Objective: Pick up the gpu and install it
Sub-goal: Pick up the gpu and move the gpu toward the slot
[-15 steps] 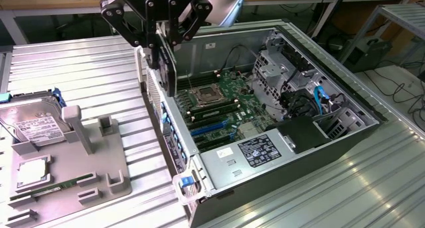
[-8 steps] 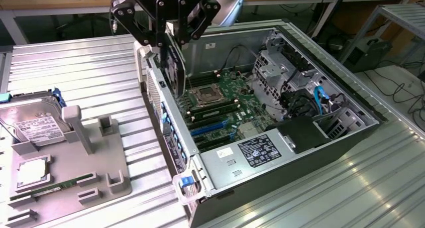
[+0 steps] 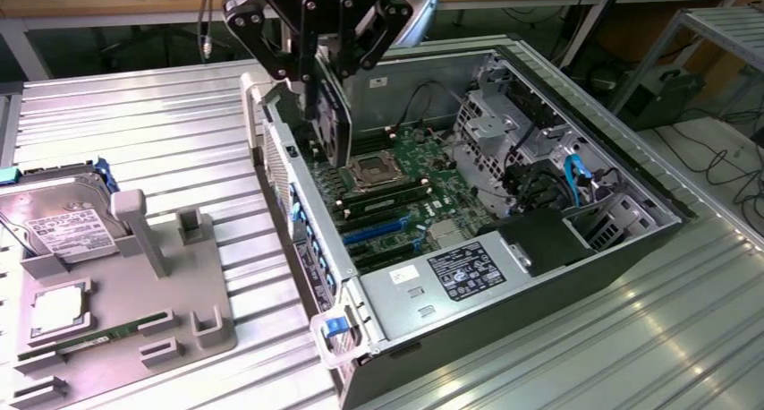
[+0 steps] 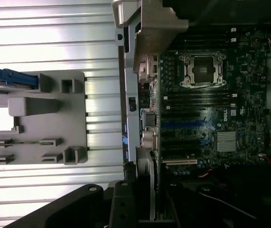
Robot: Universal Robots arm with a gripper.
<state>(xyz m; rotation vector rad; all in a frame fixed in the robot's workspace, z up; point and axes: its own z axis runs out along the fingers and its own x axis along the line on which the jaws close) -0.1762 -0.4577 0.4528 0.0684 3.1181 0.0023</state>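
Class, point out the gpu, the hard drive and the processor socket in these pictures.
gpu (image 3: 333,115): exterior view, dark face of the card.
hard drive (image 3: 63,229): exterior view, white label.
processor socket (image 4: 205,70): wrist view, centre of the socket.

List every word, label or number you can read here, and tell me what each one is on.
Nothing reads clearly.
Gripper: white lettering on its body, cut off at the picture's edge.
Gpu, held in the gripper: no print to be seen.
Hard drive: white label, print too small.
Power supply: black label, print too small.
Motherboard: white markings, too blurred.
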